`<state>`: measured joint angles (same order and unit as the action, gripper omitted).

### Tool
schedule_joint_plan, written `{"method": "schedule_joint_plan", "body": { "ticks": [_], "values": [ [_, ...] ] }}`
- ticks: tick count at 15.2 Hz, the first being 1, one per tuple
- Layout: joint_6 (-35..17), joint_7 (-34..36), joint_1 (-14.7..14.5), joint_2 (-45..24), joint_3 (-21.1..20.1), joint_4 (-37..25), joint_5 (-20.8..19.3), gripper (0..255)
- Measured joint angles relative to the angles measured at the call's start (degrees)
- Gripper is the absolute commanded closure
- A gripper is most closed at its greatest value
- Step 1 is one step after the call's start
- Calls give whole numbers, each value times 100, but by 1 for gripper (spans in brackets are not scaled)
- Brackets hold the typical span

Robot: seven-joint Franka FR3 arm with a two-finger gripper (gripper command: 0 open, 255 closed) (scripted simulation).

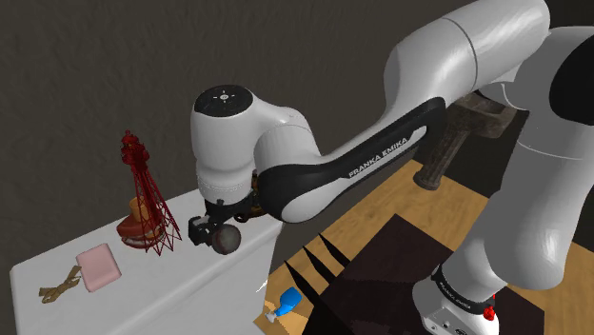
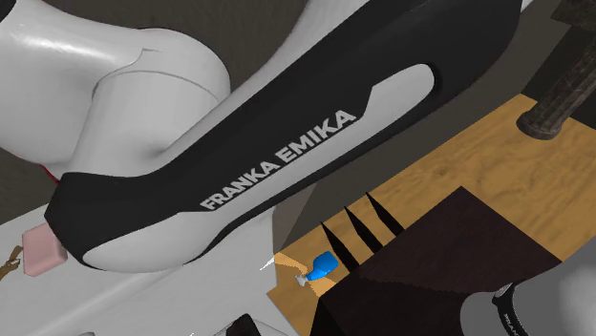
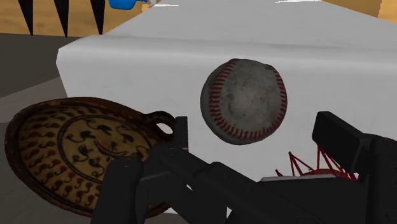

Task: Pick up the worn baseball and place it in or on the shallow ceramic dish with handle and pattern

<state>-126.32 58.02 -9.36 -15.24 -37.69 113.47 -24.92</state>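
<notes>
Black fingers point(image 3: 343, 143) of the tool point(image 3: 254, 124) stand wide apart. The scuffed grey baseball point(image 3: 245, 100), stitched in red, shows between them with a gap on either side, so it is not clamped. Whether the baseball rests on the white table point(image 3: 191, 63) or hangs over it, I cannot tell. Close by the tool lies the brown patterned dish point(image 3: 70, 153), its small loop handle turned toward the baseball, the two apart. In the shoulder view the baseball sits at the tool's tip near the table's right edge, with a red wire tower point(image 1: 143, 190) and a pink pad point(image 1: 98, 266) further to that view's left. A blue thing point(image 1: 286, 305) lies on the wooden floor point(image 1: 447, 205).
</notes>
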Motion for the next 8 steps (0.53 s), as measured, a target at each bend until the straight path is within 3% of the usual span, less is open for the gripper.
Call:
{"method": "schedule_joint_plan", "body": {
  "ticks": [8],
  "values": [
    [-300, 247, -107, -373, 157, 34, -363, 0]
  ]
}}
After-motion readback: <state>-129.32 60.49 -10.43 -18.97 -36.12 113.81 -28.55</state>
